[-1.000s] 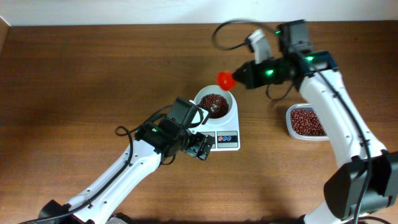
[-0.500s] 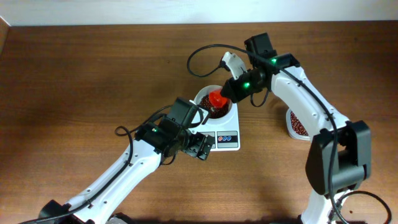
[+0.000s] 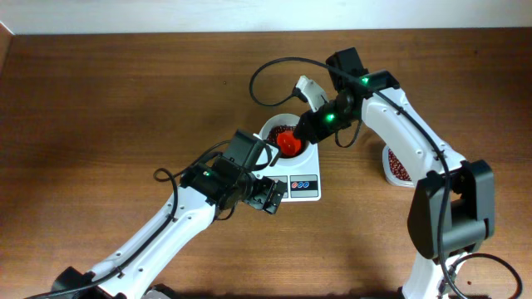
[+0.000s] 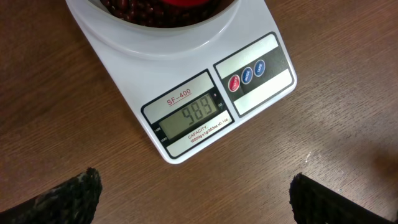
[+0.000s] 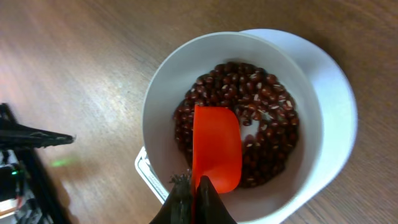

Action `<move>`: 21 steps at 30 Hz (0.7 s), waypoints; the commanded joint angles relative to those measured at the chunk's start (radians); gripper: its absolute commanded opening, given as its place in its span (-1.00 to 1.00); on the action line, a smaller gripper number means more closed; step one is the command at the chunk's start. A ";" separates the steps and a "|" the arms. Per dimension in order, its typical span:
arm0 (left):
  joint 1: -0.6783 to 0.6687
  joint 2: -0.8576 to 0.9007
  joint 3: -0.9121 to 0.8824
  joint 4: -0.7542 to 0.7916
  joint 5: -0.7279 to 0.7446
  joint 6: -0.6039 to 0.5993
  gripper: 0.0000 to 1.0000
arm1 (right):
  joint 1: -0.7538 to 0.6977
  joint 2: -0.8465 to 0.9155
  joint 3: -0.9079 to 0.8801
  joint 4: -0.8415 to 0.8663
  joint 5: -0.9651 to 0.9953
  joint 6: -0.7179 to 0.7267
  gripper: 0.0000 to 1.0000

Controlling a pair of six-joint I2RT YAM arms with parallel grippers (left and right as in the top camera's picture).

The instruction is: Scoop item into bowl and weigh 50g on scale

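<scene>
The white bowl (image 3: pixel 301 133) (image 5: pixel 161 99) sits on the white scale (image 3: pixel 303 184) (image 4: pixel 186 74) and holds dark reddish-brown beans (image 5: pixel 261 106). The scale's display (image 4: pixel 193 116) reads in the 980s. My right gripper (image 5: pixel 194 202) (image 3: pixel 309 126) is shut on a red scoop (image 5: pixel 216 149) (image 3: pixel 288 143), whose blade is down in the bowl over the beans. My left gripper (image 4: pixel 193 205) (image 3: pixel 268 198) is open and empty, just in front of the scale over bare wood.
A clear plastic tub (image 3: pixel 397 170) of more beans stands to the right of the scale, partly hidden by the right arm. The table is brown wood (image 3: pixel 100 108). A black cable loops above the bowl (image 3: pixel 258 79).
My right arm swung left from above the tub side and lowered the red scoop into the bowl. The left arm has not moved.
</scene>
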 commanded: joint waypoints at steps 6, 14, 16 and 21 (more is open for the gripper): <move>0.001 0.002 -0.005 0.000 -0.004 0.016 0.98 | -0.024 0.024 -0.001 -0.005 -0.275 0.110 -0.92; 0.001 0.002 -0.005 0.000 -0.004 0.016 0.98 | -0.172 0.024 -0.001 0.003 -0.352 0.259 -0.92; 0.001 0.002 -0.005 0.000 -0.004 0.016 0.98 | -0.204 0.024 -0.001 0.004 -0.459 0.259 -0.92; 0.001 0.002 -0.005 0.000 -0.004 0.016 0.99 | -0.237 0.024 -0.001 0.004 -0.632 0.258 -0.92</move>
